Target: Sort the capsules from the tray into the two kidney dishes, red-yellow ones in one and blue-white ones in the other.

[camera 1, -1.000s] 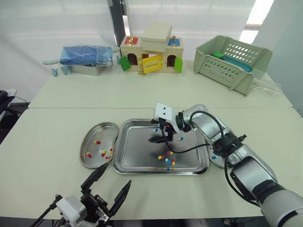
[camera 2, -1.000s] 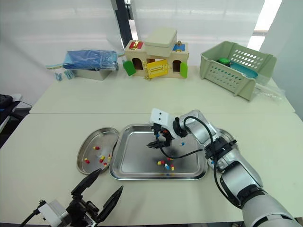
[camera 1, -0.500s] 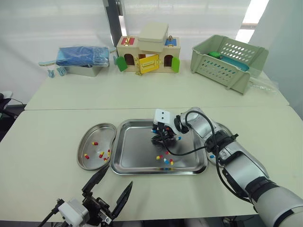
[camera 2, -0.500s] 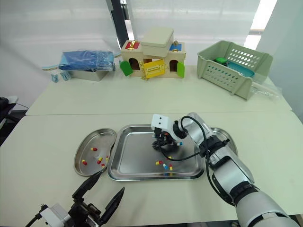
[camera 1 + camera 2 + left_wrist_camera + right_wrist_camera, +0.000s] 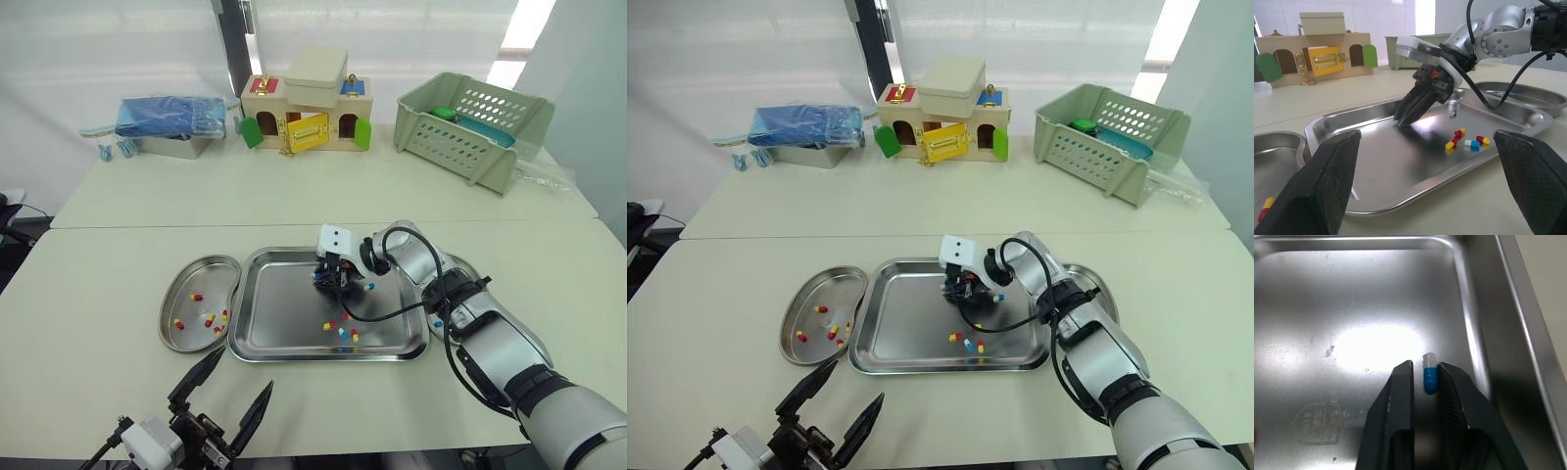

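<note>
1. Right gripper (image 5: 1400,121): it is lowered into the rectangular stainless steel tray (image 5: 274,313), fingertips pointing down at the tray floor. The two black fingers (image 5: 1400,382) stand narrowly parted, not clamped. One blue-and-white capsule (image 5: 1430,375) lies flat on the tray floor between the fingertips. One finger is against it or nearly so. On the other side a thin strip of tray floor shows between finger and capsule.

2. Near the right gripper:
- A second blue-and-white capsule (image 5: 1452,112) lies just beside the fingers, on their right.
- A small cluster of mixed capsules (image 5: 1465,139), red-and-yellow with one blue-and-white among them, lies on the robot's side of the fingertips, near them but apart.
- The left kidney-shaped steel dish (image 5: 201,269) sits left of the gripper, just beside the tray's left edge. It holds several red-and-yellow capsules (image 5: 211,318).
- The right kidney-shaped steel dish (image 5: 1528,98) sits right of the gripper, partly under the right forearm. Its contents cannot be made out.

3. Left gripper (image 5: 227,390): it hangs over the table near its near edge, with its fingers spread wide and nothing between them. The tray and the left dish lie ahead of its fingertips, well apart from them.

4. Beyond the right gripper, at the far side of the table, stand a wooden toy house (image 5: 304,113) and a pale green perforated basket (image 5: 470,122).
</note>
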Tool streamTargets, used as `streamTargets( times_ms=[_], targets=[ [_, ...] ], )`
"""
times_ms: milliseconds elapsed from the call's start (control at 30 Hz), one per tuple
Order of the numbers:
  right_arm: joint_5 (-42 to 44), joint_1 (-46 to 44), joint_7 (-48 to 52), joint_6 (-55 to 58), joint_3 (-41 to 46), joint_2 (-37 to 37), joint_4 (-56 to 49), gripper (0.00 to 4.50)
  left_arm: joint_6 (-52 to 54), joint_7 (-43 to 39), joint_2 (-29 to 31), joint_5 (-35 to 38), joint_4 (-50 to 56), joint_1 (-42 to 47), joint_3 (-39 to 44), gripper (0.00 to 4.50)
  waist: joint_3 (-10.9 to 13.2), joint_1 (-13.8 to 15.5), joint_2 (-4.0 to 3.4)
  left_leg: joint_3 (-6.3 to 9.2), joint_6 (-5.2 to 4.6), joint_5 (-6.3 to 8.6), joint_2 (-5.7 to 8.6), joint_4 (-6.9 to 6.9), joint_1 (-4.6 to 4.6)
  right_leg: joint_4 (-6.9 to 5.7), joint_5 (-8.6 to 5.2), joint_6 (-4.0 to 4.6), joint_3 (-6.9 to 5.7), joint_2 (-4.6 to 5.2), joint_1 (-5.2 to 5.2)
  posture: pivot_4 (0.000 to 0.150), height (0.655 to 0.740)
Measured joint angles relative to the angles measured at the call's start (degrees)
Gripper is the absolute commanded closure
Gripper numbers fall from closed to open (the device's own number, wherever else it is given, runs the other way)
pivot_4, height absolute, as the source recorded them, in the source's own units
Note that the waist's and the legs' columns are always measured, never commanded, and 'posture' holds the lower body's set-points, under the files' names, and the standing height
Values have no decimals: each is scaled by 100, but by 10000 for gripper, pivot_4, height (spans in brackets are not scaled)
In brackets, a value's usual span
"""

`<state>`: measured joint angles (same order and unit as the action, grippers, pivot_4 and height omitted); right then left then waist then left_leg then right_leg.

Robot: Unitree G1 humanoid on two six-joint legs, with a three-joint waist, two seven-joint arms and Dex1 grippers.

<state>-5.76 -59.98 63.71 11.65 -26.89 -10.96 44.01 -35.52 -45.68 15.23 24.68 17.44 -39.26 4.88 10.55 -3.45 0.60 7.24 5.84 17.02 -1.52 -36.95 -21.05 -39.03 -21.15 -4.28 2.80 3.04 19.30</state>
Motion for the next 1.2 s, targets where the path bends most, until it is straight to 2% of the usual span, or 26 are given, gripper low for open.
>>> streamTargets(
  times_ms=[267,433,633,767,967,1100,1200],
  targets=[
    [27,113,74,12,105,3,-102,44871,-7,-12,88,23,-7,-1,-2,0,0,0,0,0,0,0,0,0,0,0,0,0,0,0,0,1500,7400],
    [434,564,454,530,399,-343,-1281,44871,-7,-187,331,101,-5,11,-31,0,2,15,-3,5,0,0,0,-1,-7,1,0,0,-4,0,1,1500,7400],
    [1426,1655,902,1725,1321,-1789,-4179,44871,-12,-793,792,305,-55,333,-219,0,3,162,-6,18,-1,1,3,-3,-24,11,0,0,-21,1,1,1500,7400],
    [1930,2898,1043,2309,2116,-3125,-5402,44871,-4,-1363,1105,424,-183,795,-518,0,4,219,-7,22,-1,1,7,-7,-34,13,0,0,-27,3,1,1500,7400],
    [2119,4369,817,2507,3305,-4223,-5735,44871,134,-1803,1234,651,-351,1425,-736,0,2,123,-11,5,-3,1,1,-3,-6,5,0,0,-10,-3,-14,1500,7400],
    [2127,5002,578,2474,3505,-4305,-5747,44871,275,-2007,1259,752,-510,1603,-744,0,2,84,-10,-7,-3,1,1,-4,1,3,0,0,4,-2,-17,1500,7400],
    [2172,5047,315,2396,3510,-4256,-5747,44871,310,-2121,1259,832,-570,1678,-742,0,3,78,-10,-5,-3,1,1,-5,4,2,0,0,2,-2,-21,1500,7400]
  ],
)
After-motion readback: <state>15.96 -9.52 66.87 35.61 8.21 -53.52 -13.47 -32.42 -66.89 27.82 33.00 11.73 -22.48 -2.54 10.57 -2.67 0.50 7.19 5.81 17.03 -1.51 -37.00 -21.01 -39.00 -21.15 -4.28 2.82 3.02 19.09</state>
